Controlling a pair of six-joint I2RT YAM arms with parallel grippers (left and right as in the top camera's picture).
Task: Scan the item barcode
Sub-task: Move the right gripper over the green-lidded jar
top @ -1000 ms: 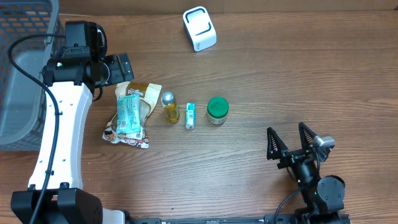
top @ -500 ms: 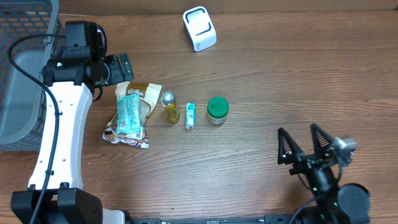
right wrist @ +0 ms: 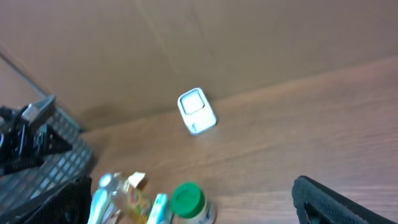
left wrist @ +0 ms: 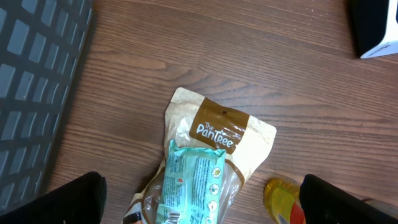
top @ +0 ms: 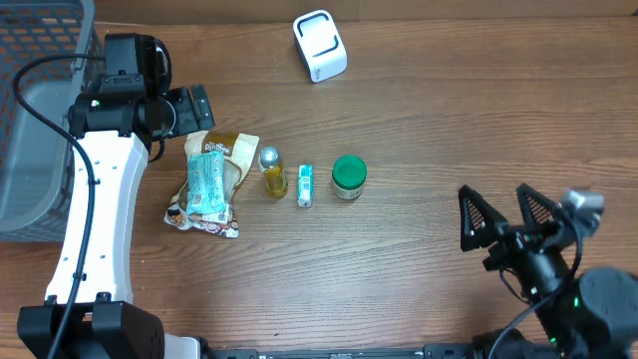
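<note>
A row of items lies mid-table: a brown pouch (top: 225,150) with a teal packet (top: 208,181) on it, a yellow bottle (top: 272,174), a small teal box (top: 305,185) and a green-lidded jar (top: 349,177). The white scanner (top: 320,45) stands at the back. My left gripper (top: 195,108) hovers open over the pouch's top end. In the left wrist view the pouch (left wrist: 221,134) and teal packet (left wrist: 193,183) lie between the spread fingers (left wrist: 74,199). My right gripper (top: 501,214) is open and empty at the front right, away from the items. It faces the jar (right wrist: 188,200) and scanner (right wrist: 196,111).
A grey mesh basket (top: 30,150) stands at the table's left edge, beside the left arm; it also shows as the basket (left wrist: 31,93) in the left wrist view. A black cable (top: 45,100) runs across it. Bare wood lies between the items and the right gripper.
My right arm has moved right and up, appearing larger in the overhead view, still open. The left arm and the items have not moved.
</note>
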